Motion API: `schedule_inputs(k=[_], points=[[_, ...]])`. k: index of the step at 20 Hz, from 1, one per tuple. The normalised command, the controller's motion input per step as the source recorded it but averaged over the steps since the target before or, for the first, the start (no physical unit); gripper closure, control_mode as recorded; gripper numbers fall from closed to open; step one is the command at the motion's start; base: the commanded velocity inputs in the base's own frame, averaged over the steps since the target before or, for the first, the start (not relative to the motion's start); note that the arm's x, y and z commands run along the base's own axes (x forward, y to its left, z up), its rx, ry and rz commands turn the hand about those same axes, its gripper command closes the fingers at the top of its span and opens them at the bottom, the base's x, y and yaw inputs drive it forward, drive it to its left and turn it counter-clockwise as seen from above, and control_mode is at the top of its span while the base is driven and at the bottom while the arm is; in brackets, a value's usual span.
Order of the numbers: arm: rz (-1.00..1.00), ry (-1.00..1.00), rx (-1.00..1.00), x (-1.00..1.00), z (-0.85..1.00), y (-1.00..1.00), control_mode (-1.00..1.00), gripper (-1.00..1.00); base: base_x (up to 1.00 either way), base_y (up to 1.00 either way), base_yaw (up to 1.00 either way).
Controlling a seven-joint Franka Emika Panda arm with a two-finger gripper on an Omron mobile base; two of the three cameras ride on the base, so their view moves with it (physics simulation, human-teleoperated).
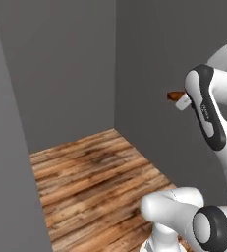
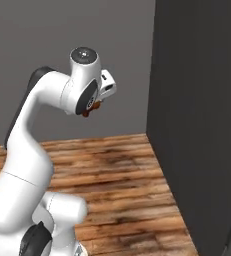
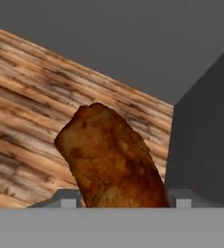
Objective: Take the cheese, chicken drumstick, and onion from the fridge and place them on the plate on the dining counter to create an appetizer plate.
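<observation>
The tool (image 3: 119, 202) is clenched on the chicken drumstick (image 3: 112, 157), which stands up between the two finger tips in the hand view – a thick, brown, roasted-looking piece with a rounded top end. Its lower part goes down between the finger tips, so the exact contact cannot be seen there. In the left base view the drumstick (image 1: 175, 95) shows as a small brown end that sticks out to the left of the white hand, high in the air against the grey wall. In the right base view only a little brown bit (image 2: 92, 108) shows under the wrist of the bent arm.

The drumstick is held well above the floor (image 1: 98, 182), not resting on anything. The floor is made of wooden planks, warm brown with darker streaks and worn patches, and the planks run across the space in long bands. In the hand view the same planks (image 3: 31, 111) lie behind the drumstick.

The room around is plain – flat grey walls (image 1: 66, 64) that meet in a corner at the far side in the left base view. In the right base view a tall dark grey panel (image 2: 202, 120) rises on the right side, from the floor to the top of the picture; what it belongs to I cannot tell. In the hand view a dark grey surface (image 3: 205, 145) stands to the right of the drumstick.
</observation>
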Motion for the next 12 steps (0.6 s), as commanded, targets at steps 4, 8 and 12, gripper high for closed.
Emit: schedule_inputs(k=[4,8,12], points=[[0.0,0.0,0.0,0.0,0.0,0.0,1.0,1.0,1.0,-0.01,0.6],[0.0,0.0,0.0,0.0,0.0,0.0,1.0,1.0,1.0,-0.16,0.53],[0.0,0.0,0.0,0.0,0.0,0.0,1.0,1.0,1.0,-0.16,0.45]])
